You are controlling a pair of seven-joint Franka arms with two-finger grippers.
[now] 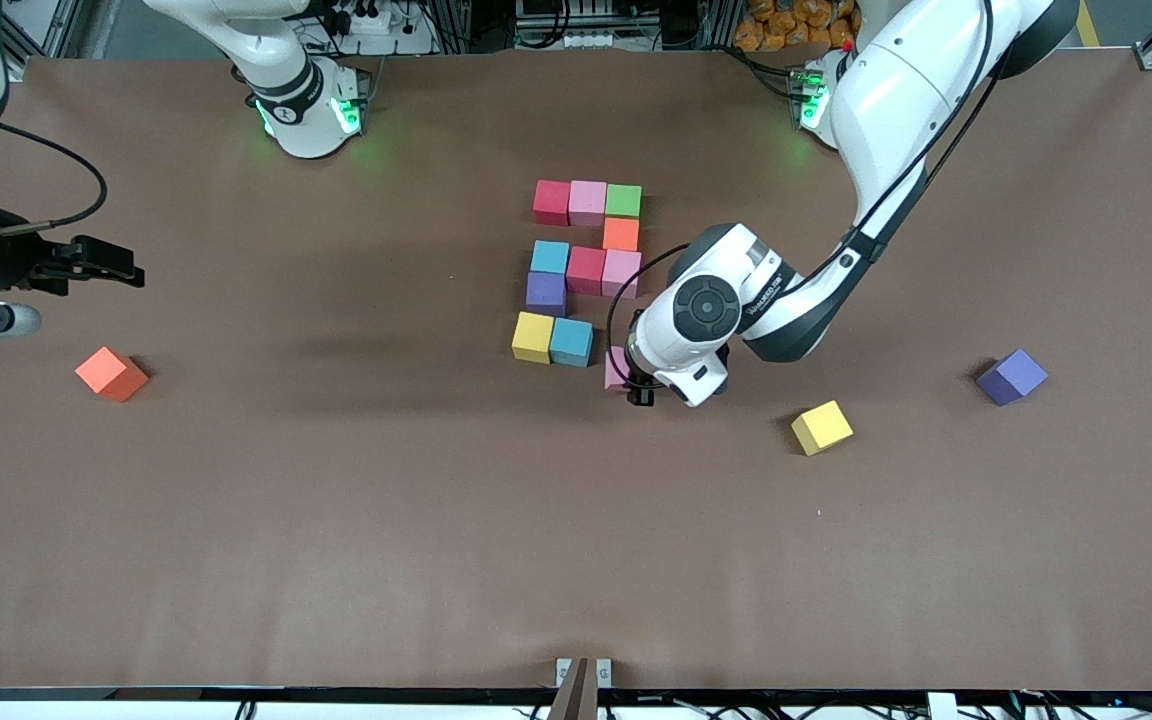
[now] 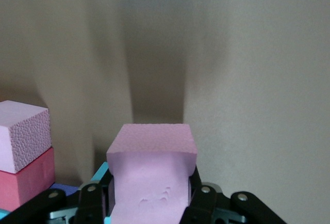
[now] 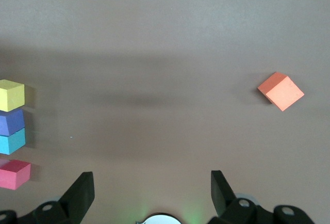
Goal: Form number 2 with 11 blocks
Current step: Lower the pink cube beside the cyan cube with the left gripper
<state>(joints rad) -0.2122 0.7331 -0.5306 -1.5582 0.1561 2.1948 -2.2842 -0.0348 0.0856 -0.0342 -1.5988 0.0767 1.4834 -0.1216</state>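
Note:
Ten blocks lie in a partial number 2 [image 1: 584,270]: red, pink and green at the top, orange [image 1: 621,234] below them, a light blue, red and pink row, purple [image 1: 546,293], then yellow [image 1: 533,336] and light blue [image 1: 571,342]. My left gripper [image 1: 636,385] is shut on a pink block [image 1: 616,368], held low right beside that last light blue block. In the left wrist view the pink block [image 2: 152,172] is squeezed between the fingers [image 2: 198,198]. My right gripper [image 3: 152,193] waits open with nothing in it, over the right arm's end of the table.
Three loose blocks lie apart from the figure: an orange one [image 1: 111,374] toward the right arm's end, seen also as the orange block [image 3: 281,91] in the right wrist view, and a yellow one [image 1: 822,427] and a purple one [image 1: 1011,377] toward the left arm's end.

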